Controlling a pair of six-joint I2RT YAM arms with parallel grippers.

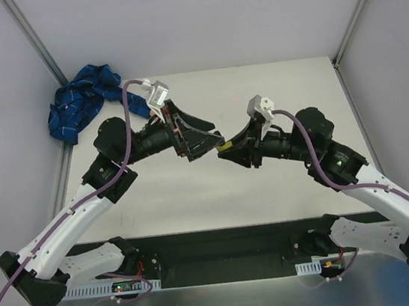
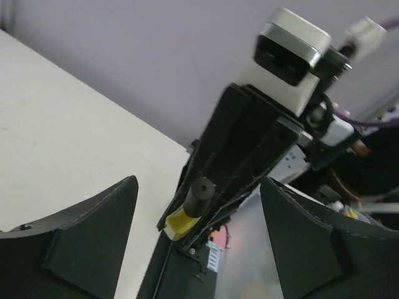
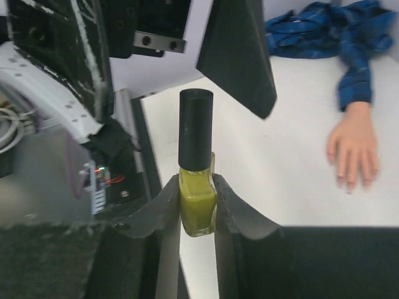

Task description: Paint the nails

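Two black hands meet in the air over the white worktop point(image 1: 270, 190). The right hand point(image 3: 197, 187) is clenched on a small glass bottle of yellow-green polish point(image 3: 197, 208), pinching its body between both fingers, while its tall black cap point(image 3: 195, 128) sticks out past the fingertips toward the left hand point(image 2: 198, 184). That left hand is spread wide, one finger on either side of the cap and neither touching it. Farther off, a small flesh-coloured mannequin hand point(image 3: 353, 144) lies flat on the worktop, well apart from the bottle, its pinkish nails point(image 3: 349, 184) pointing toward the right wrist camera. Behind it the crumpled blue plaid sleeve point(image 1: 81, 101) reaches the far left corner.
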